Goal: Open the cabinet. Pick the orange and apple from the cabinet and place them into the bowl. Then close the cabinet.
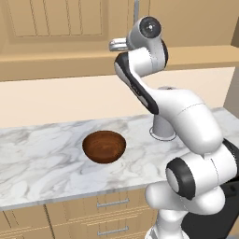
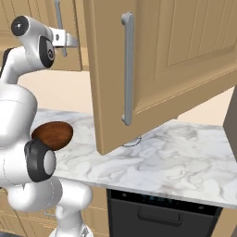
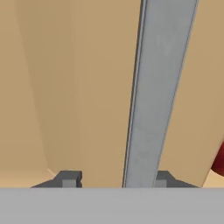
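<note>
A: Cabinet [image 2: 185,51] hangs above the marble bench [image 1: 42,158]; in the right base view one door stands swung out over the bench, its lower edge clear of the marble.

B: And the pincer [image 3: 114,178]?

A: Up at the other door's grey bar handle [image 3: 159,92]. The hand view shows the bar running between the two fingertips, one on each side. Whether they press it yet, I cannot tell.

B: The fruit?

A: A sliver of the red apple [image 3: 219,161] shows past the door's edge, at the right border of the hand view.

B: The bowl [image 1: 104,146]?

A: Mid-bench, nearer the front edge than the wall, with bare marble all round it.
</note>
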